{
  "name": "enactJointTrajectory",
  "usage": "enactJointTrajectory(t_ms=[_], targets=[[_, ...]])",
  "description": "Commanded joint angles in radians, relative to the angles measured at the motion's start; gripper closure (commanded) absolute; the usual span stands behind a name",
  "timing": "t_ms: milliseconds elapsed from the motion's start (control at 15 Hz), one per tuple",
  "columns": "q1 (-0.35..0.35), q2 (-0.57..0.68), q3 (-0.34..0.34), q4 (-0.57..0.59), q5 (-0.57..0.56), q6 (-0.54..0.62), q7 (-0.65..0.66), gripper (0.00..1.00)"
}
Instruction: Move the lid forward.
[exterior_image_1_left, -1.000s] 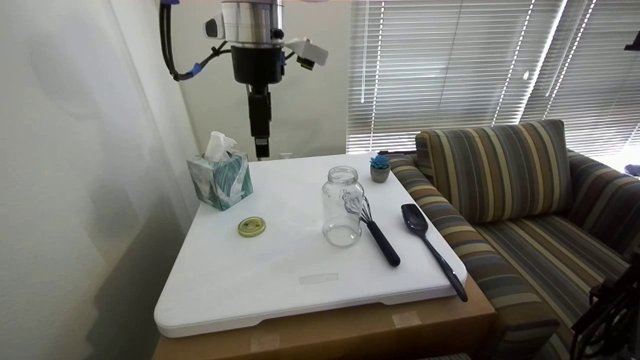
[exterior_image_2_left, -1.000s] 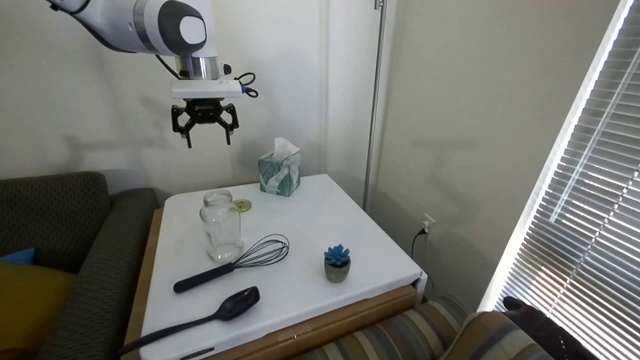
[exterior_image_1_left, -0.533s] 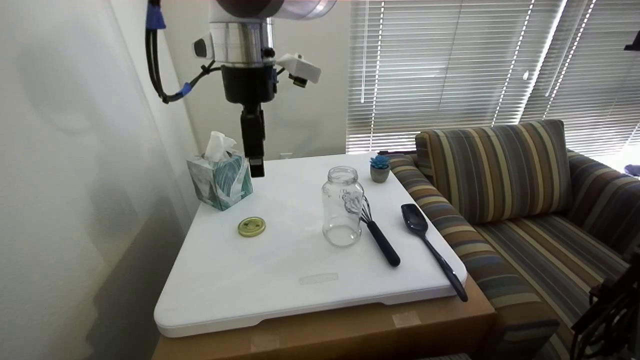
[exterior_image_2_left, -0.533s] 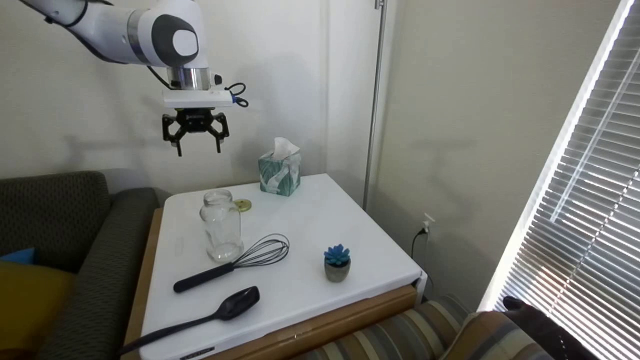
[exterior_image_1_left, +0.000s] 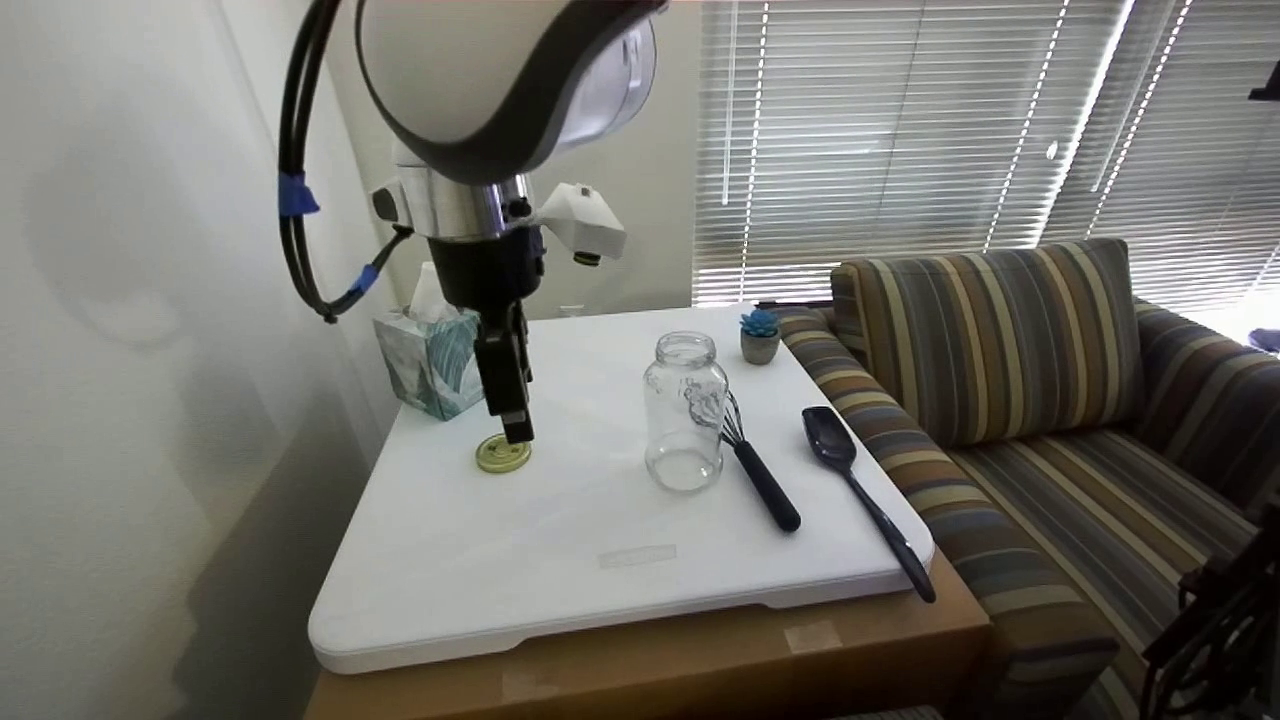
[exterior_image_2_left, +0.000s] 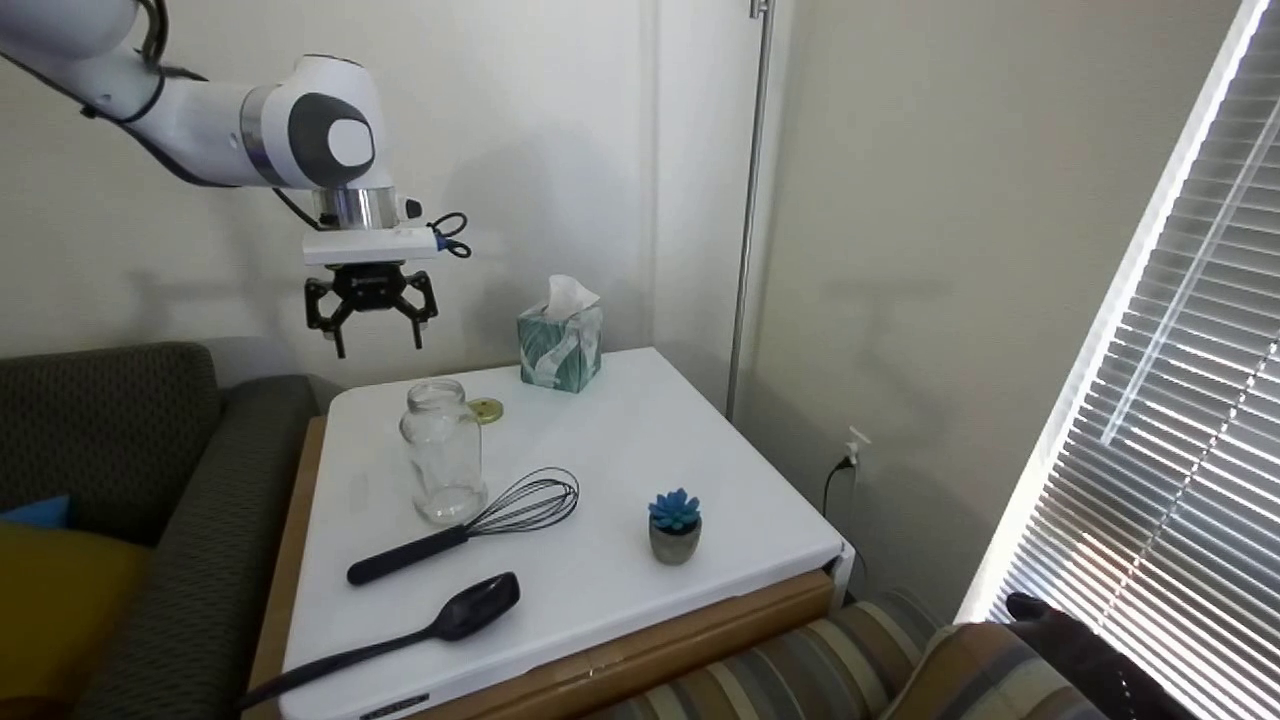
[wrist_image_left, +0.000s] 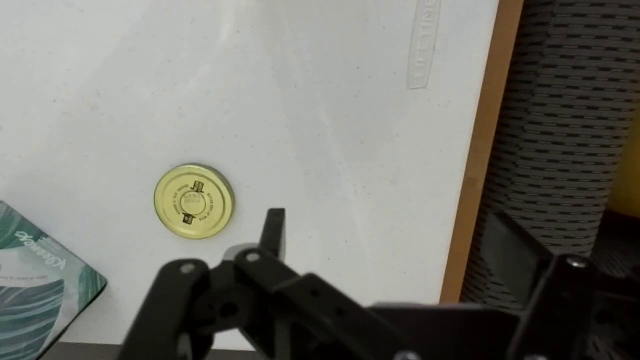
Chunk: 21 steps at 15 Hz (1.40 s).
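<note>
The lid is a flat round yellow-green disc. It lies on the white table in an exterior view (exterior_image_1_left: 497, 458) and left of centre in the wrist view (wrist_image_left: 192, 202). In an exterior view the lid (exterior_image_2_left: 488, 411) shows partly behind the clear glass jar (exterior_image_2_left: 443, 455). My gripper (exterior_image_2_left: 380, 350) is open and empty, pointing down above the table's far side. In an exterior view its fingertips (exterior_image_1_left: 518, 437) overlap the lid's upper edge. In the wrist view the open jaws (wrist_image_left: 385, 212) are to the right of the lid, and nothing is between them.
The jar (exterior_image_1_left: 684, 425) stands upright beside a whisk (exterior_image_1_left: 765, 485). A black spoon (exterior_image_1_left: 870, 500) lies near the table edge. A tissue box (exterior_image_1_left: 430, 365) stands by the wall, near the lid. A small potted plant (exterior_image_1_left: 760, 338) stands at a corner. A sofa arm (wrist_image_left: 560, 150) borders the table.
My gripper has moved down, staying open. In an exterior view it also shifts left, and in an exterior view it has come close over the lid. The lid and other objects have not moved.
</note>
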<state>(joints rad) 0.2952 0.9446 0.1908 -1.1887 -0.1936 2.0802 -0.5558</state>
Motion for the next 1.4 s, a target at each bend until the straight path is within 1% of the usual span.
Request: enactJointTrajectory(t_ms=[0,200,267,600,667,733,933,1067,1333], targets=[[0.013,0.05,-0.018,0.047,-0.015,-0.009,0.072,0.0],[0.003,0.101,-0.013,0.091,0.004,-0.03,0.1,0.0],[0.006,0.107,-0.015,0.071,0.003,-0.01,0.12,0.0],[0.009,0.187,-0.029,0.1,-0.002,0.005,0.169,0.0],[0.008,0.194,-0.031,0.102,0.002,-0.004,0.183,0.0],[0.007,0.163,-0.021,0.066,-0.001,0.001,0.165,0.0],[0.007,0.188,-0.024,0.082,-0.001,0.001,0.178,0.0],[0.012,0.176,-0.028,0.074,-0.01,0.013,0.175,0.0],[0.021,0.243,-0.053,0.171,-0.013,0.059,0.214,0.0]])
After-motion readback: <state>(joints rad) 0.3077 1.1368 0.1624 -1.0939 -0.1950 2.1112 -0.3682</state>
